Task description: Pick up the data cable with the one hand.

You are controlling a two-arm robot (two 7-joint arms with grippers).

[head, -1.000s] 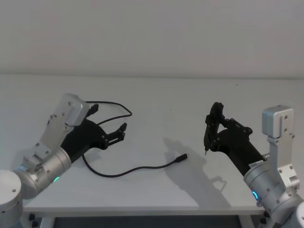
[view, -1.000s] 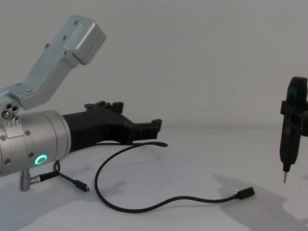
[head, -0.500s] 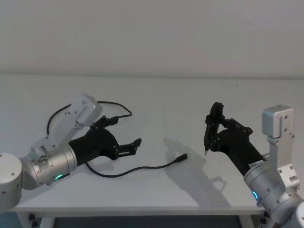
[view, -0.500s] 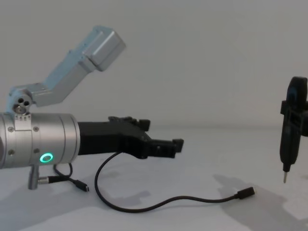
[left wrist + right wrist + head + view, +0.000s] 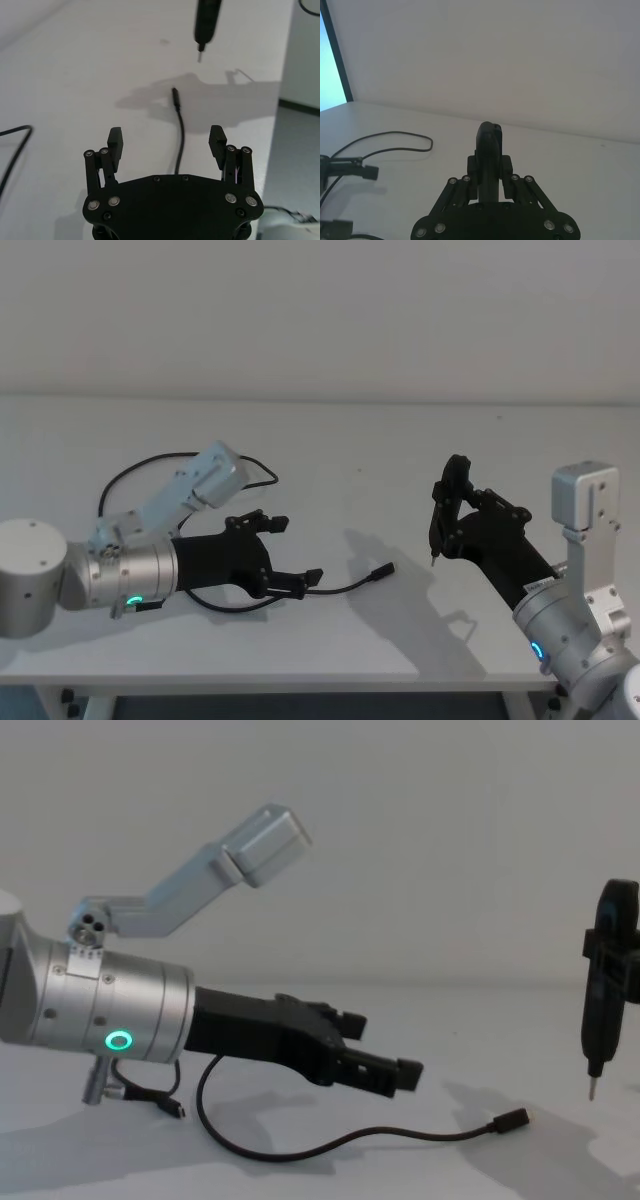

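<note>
Left pincer (image 5: 297, 550): lower left of the head view, fingers apart, low over the bench (image 5: 400, 440), holding nothing.
Data cable (image 5: 345, 587): lies slack on the bench. In the left wrist view its run passes between the spread fingers, with the plug end toward frame centre.
Contact: the fingertips touch neither cord nor bench; clearly above both.
Right pincer (image 5: 490, 169): right of the head view, clamped on a slim black tool (image 5: 600, 990), idle, well apart from the cable.
Risk, height: closing too high would miss the thin cord. A fingertip landing on it would pin it or flick it aside.
Risk, grip: a loose pinch could let the cord slide out on the lift.
</note>
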